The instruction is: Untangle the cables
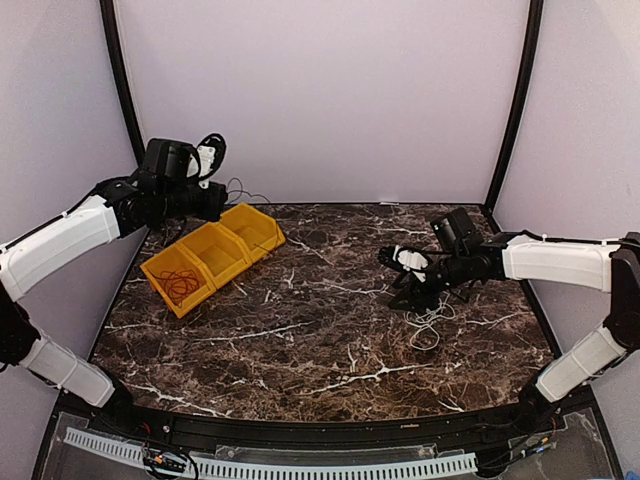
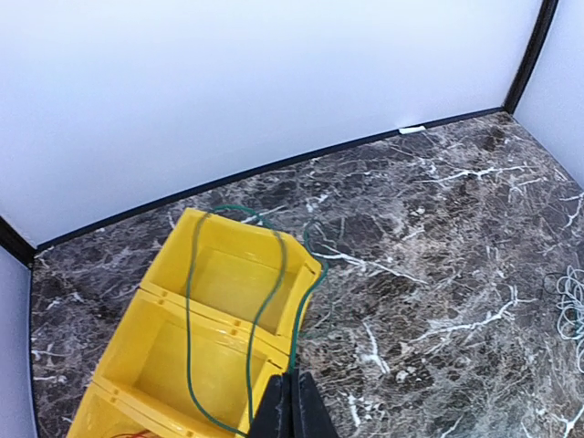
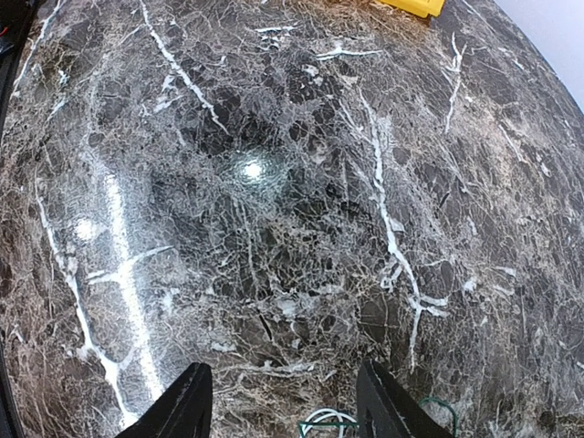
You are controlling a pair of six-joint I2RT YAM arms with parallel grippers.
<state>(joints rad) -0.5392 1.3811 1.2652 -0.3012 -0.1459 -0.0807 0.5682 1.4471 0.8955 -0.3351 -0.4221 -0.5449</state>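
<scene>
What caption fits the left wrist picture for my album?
Left gripper pinches a green cable looped over yellow bins.

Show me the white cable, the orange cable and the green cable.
white cable (image 1: pixel 433 316): top view, tangled part of its loose coil.
orange cable (image 1: pixel 180 286): top view, middle of its coil.
green cable (image 2: pixel 188 319): left wrist view, left strand of its long loop.

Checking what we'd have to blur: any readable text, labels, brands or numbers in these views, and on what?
No readable text in any view.
Yellow bins: no marking shows.
White strip at the far edge of the table: too small to tell whether it bears print.
</scene>
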